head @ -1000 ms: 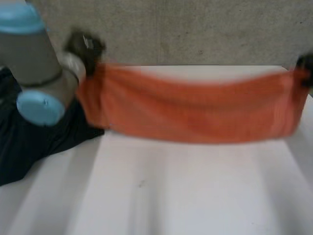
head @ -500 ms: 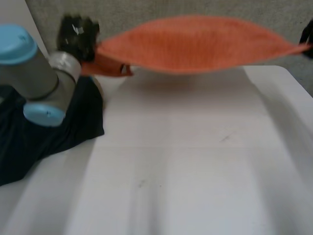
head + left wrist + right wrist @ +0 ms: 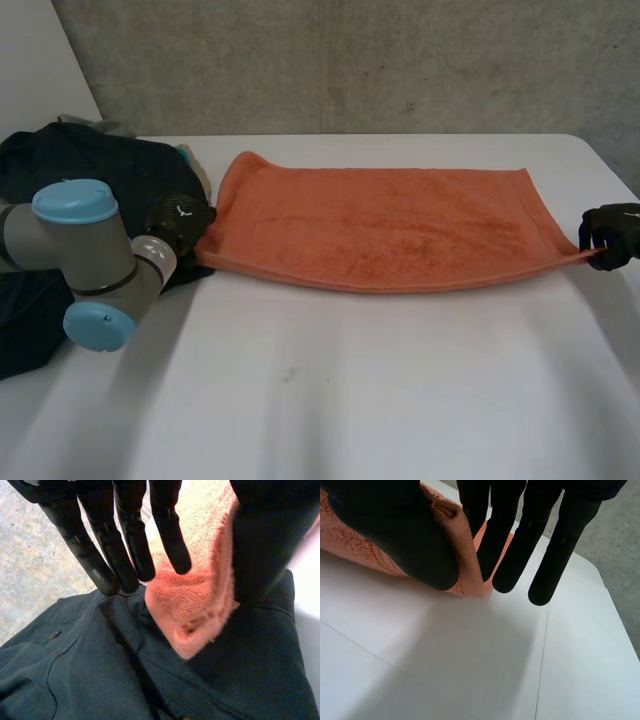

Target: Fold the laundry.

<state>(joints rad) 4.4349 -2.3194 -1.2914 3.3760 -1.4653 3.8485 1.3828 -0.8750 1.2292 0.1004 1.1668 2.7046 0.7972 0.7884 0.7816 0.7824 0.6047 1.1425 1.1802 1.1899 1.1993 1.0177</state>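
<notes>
Left robot hand [image 3: 180,222], right robot hand [image 3: 610,235] lowered towel [image 3: 380,230] onto table [image 3: 350,400].

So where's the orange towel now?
Head view: the orange towel is spread across the white table, near right corner pinched by the right robot hand, the left robot hand opening at the near left corner, dark garment at its left end.

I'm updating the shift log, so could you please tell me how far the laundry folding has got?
Done: the orange terry towel lies spread out on the white table. In hand: the right hand pinches the near right corner, the left hand is opening at the near left corner. Left: no fold yet, and the dark navy garment pile lies unfolded.
</notes>
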